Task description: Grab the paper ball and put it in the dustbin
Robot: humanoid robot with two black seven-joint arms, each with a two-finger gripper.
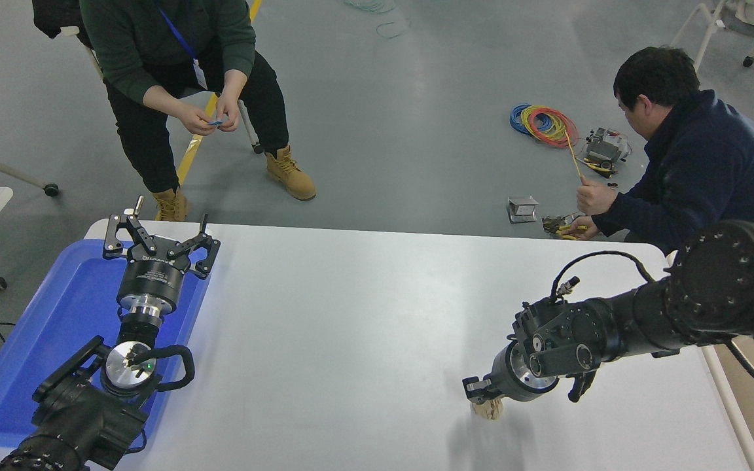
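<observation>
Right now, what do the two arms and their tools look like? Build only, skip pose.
Both arms are black with rounded joint housings. The left tool has a black cylindrical body with faint white lettering, a silver ring behind it and skeletal linked fingers. A black cable loops near a silver disc with a green light. The right tool has the same black-and-silver wrist, a thin black cable arching over it and bolt heads ringing the big joint.

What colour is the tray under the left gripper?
The tray is blue, seen best in the head view, with the left gripper above it.
</observation>
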